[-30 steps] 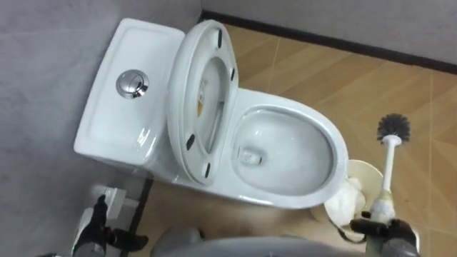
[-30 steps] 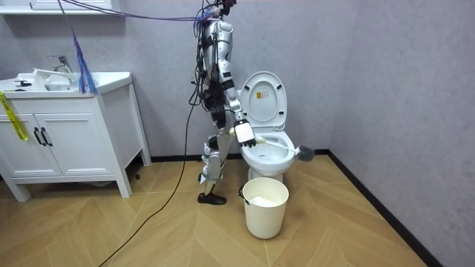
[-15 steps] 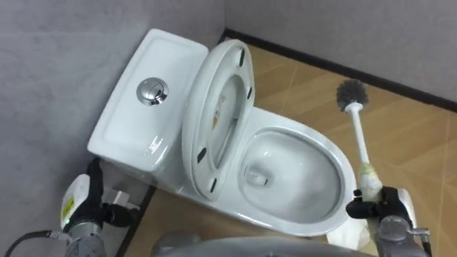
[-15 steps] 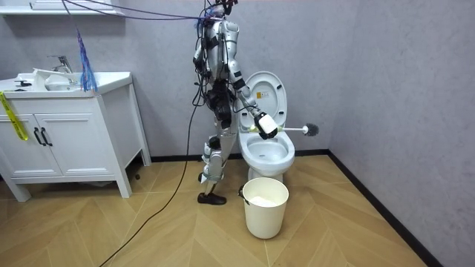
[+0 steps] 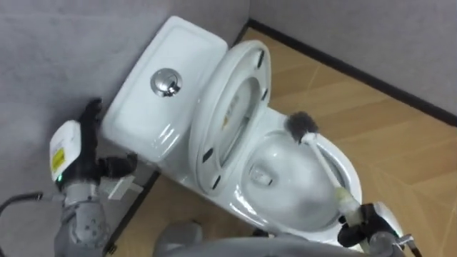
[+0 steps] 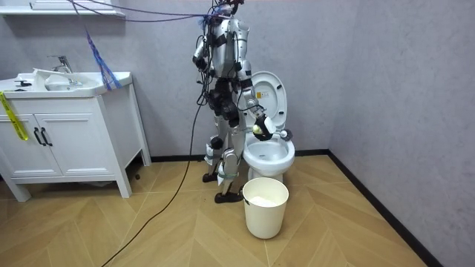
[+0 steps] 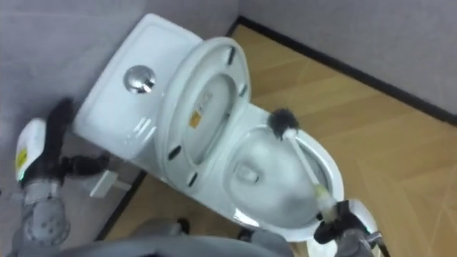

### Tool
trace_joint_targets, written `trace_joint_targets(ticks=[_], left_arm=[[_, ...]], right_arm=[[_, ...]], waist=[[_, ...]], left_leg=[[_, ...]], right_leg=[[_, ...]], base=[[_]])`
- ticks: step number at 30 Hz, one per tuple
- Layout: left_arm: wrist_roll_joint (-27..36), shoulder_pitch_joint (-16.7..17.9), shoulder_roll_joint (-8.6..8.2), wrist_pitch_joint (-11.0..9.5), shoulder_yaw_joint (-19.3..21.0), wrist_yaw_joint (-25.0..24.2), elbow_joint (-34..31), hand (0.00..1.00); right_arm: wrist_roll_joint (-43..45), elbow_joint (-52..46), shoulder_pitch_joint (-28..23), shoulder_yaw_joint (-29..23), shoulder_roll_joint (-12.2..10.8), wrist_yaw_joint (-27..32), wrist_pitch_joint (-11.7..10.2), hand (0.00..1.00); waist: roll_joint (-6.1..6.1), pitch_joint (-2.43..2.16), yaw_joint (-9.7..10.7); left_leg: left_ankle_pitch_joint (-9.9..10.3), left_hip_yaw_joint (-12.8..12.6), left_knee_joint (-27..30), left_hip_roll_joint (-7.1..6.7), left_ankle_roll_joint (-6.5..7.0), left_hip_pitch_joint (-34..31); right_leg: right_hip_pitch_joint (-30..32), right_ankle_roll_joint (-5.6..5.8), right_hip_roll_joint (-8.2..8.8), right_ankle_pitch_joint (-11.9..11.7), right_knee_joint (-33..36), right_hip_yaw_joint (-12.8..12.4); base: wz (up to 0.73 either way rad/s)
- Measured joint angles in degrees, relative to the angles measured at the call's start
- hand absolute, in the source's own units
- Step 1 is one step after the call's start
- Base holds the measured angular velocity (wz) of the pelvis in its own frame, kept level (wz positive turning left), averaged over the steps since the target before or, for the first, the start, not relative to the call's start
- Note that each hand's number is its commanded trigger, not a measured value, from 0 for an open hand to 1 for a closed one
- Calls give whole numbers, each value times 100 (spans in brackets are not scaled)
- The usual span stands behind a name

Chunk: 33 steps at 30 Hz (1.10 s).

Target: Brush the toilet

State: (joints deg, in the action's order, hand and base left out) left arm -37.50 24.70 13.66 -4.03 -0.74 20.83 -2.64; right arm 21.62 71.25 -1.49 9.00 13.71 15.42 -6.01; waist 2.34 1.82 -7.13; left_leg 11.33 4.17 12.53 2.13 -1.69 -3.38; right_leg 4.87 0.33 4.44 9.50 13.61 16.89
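The brush (image 5: 325, 171) was gripped at the bottom end of its handle by the right hand (image 5: 365, 223), whose dark fingers were curled tightly round it, low at the right of the eye views. From there the white handle was angled up and across the bowl (image 5: 239, 203) of the toilet (image 6: 271, 157), so that the bristle head (image 5: 301, 126) was set at the far rim, just beside the foot of the raised lid (image 5: 235, 118). Whether the bristles were pressed on the porcelain or held just above it could not be told. The long reach seemed to be chosen so that the hand could be held clear of the bowl while the head was worked along the inner wall.

The lid and seat were stood upright against the tank (image 5: 150, 118), with its flush button (image 5: 166, 82) on top, so the bowl was left open to the brush.

The left hand (image 5: 71, 153) was raised beside the tank, close to the wall. Its fingers looked loosely straight and nothing was held in them. It was judged to be idle, lifted out of the way.

In the room view the robot was seen standing close against the toilet. A pale bucket (image 6: 265, 215) was set on the wooden floor in front of the bowl, near its feet. The scrubbing was judged to be at an early stage.
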Motion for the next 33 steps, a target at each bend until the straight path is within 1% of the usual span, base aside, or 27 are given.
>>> trace_joint_targets(ticks=[1,2,3,4,5,7,8,10,12,14,16,18,23,25,26,27,29,30,31,32,33], left_arm=[[-122,-94,8,-21,-18,21,-7,0],[-185,-162,9,-25,-41,54,-7,0],[-276,-269,20,-33,-117,133,-6,0],[-352,-334,24,-35,-187,179,-2,0],[-405,-355,23,-35,-218,211,2,0],[-614,-462,-18,-38,-380,292,68,0],[-663,-464,-35,-38,-409,318,92,0],[-699,-467,-71,-37,-525,373,264,0],[-691,-465,-69,-34,-642,373,344,0],[-686,-467,-69,-56,-721,374,356,0],[-685,-530,-61,-111,-738,374,430,0],[-688,-521,-61,-115,-738,374,431,0],[-686,-470,-59,-120,-744,372,440,0],[-682,-484,-45,-152,-747,366,526,0],[-682,-486,-28,-209,-749,370,526,0],[-687,-528,10,-303,-787,380,571,0],[-696,-571,75,-381,-910,397,743,0],[-690,-583,121,-389,-996,390,864,0],[-630,-583,157,-381,-1072,381,1019,0],[-586,-588,160,-384,-1095,380,1130,0],[-539,-620,160,-385,-1126,363,1406,0]], right_arm=[[163,21,15,2,0,-20,-10,100],[244,44,12,1,0,-41,4,100],[365,55,-13,-8,2,-124,66,100],[405,44,-55,-15,4,-207,127,100],[415,46,-119,-14,6,-243,148,100],[591,6,-316,-9,50,-386,240,100],[630,7,-368,-4,66,-424,252,100],[824,11,-495,-3,129,-511,422,100],[848,62,-563,-3,182,-570,488,100],[856,64,-607,-1,234,-609,488,100],[894,64,-613,0,241,-630,489,100],[964,66,-642,-16,243,-637,493,100],[1065,46,-604,-15,248,-689,613,100],[1106,60,-437,-17,267,-688,615,100],[1148,62,-393,-17,277,-685,613,100],[1267,78,-348,-9,313,-687,609,100],[1485,119,-149,8,408,-691,610,100],[1578,176,-13,60,472,-690,613,100],[1717,179,113,94,507,-682,634,100],[1788,172,178,101,518,-680,641,100],[1968,150,309,103,533,-672,642,100]], waist=[[-17,-5,25],[-30,-14,41],[-52,-34,66],[-91,-69,71],[-106,-86,77],[-164,-151,80],[-171,-169,75],[-223,-169,134],[-238,-177,232],[-241,-177,236],[-214,-150,273],[-190,-148,270],[-175,-145,227],[-178,-151,215],[-198,-164,227],[-179,-141,222],[-223,-144,172],[-257,-127,167],[-276,-125,162],[-277,-122,162],[-262,-110,160]], left_leg=[[1,-35,39,-44,4,-21],[0,-38,40,-51,7,-23],[-6,-55,29,-68,36,-15],[5,-101,-2,-66,59,5],[9,-125,-20,-65,66,10],[15,-200,-24,-60,75,20],[15,-231,-24,-60,75,18],[13,-265,21,-62,76,0],[13,-285,18,-60,76,-4],[14,-363,9,-51,76,-1],[15,-390,-4,-50,75,0],[15,-412,-49,-45,75,1],[15,-428,-84,-41,74,-16],[16,-425,-60,-47,74,-147],[15,-416,-21,-50,74,-204],[15,-420,77,-68,75,-307],[14,-513,173,-87,76,-392],[14,-555,229,-100,76,-412],[14,-578,235,-109,76,-425],[14,-584,246,-115,77,-447],[16,-585,315,-147,79,-539]], right_leg=[[1,7,25,-27,7,58],[5,12,36,-32,20,62],[20,23,58,-34,16,57],[24,30,65,-37,25,43],[25,31,67,-37,26,30],[65,30,79,-36,103,-22],[109,26,82,-27,144,-57],[138,18,81,-17,228,-110],[176,18,78,-17,232,-137],[223,14,65,-14,261,-223],[266,13,67,12,301,-253],[300,11,61,14,299,-267],[336,14,58,31,305,-262],[462,15,70,37,331,-260],[497,15,75,37,342,-256],[579,14,104,38,397,-254],[644,19,146,49,458,-257],[662,31,172,58,506,-260],[730,29,190,77,519,-264],[767,22,208,98,566,-262],[899,22,260,154,729,-280]], base=[[-18],[0],[0],[-8],[-14],[-13],[-21],[-15],[-9],[-17],[-8],[-6],[-1],[0],[4],[4],[0],[0],[0],[0],[8]])
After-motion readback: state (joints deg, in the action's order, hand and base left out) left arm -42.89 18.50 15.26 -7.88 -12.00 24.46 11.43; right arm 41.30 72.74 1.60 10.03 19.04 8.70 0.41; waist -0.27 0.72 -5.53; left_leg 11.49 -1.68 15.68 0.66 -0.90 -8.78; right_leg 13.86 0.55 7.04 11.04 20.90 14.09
